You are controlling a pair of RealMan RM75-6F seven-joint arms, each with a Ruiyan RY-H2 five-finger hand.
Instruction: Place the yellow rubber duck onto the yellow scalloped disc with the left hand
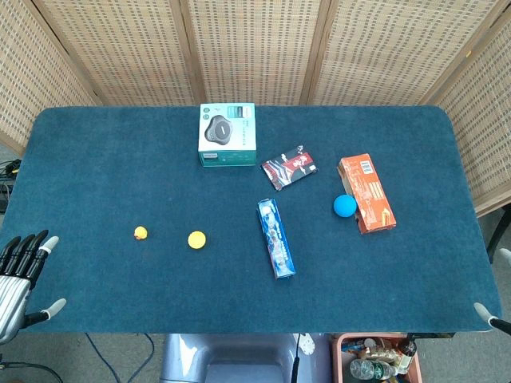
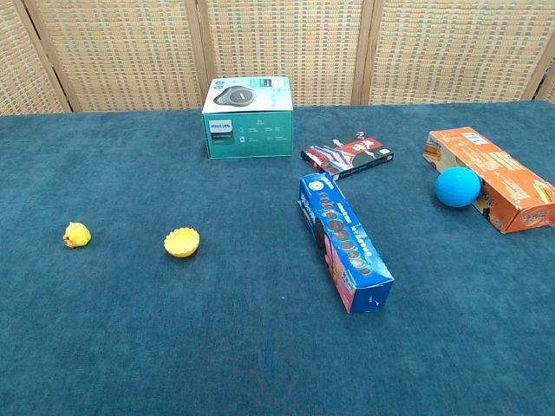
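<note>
Woven wicker screens (image 1: 255, 48) are standing behind a table (image 1: 120, 159) covered in dark blue cloth, where the yellow rubber duck (image 1: 140, 233) is sitting on the robot's left side, just apart from the yellow scalloped disc (image 1: 197, 239) lying to its right; the chest view is showing the same pair, the duck (image 2: 76, 234) and the disc (image 2: 182, 242) resting side by side with bare cloth between them. The left hand (image 1: 24, 279) is hovering off the table's near left corner, its fingers (image 1: 28, 247) spread apart and holding nothing, with the duck lying well apart from them, up and toward the table's middle. Only two fingertips of the right hand (image 1: 489, 315) are peeking in at the near right corner, standing well apart, so that hand is open. Farther back, a teal Philips box (image 1: 227, 134) is sitting near the far edge, a red and black packet (image 1: 289, 168) is lying beside it, a long blue biscuit box (image 1: 275, 238) is stretching toward the robot, and a blue ball (image 1: 344, 206) is touching an orange carton (image 1: 366, 193).
</note>
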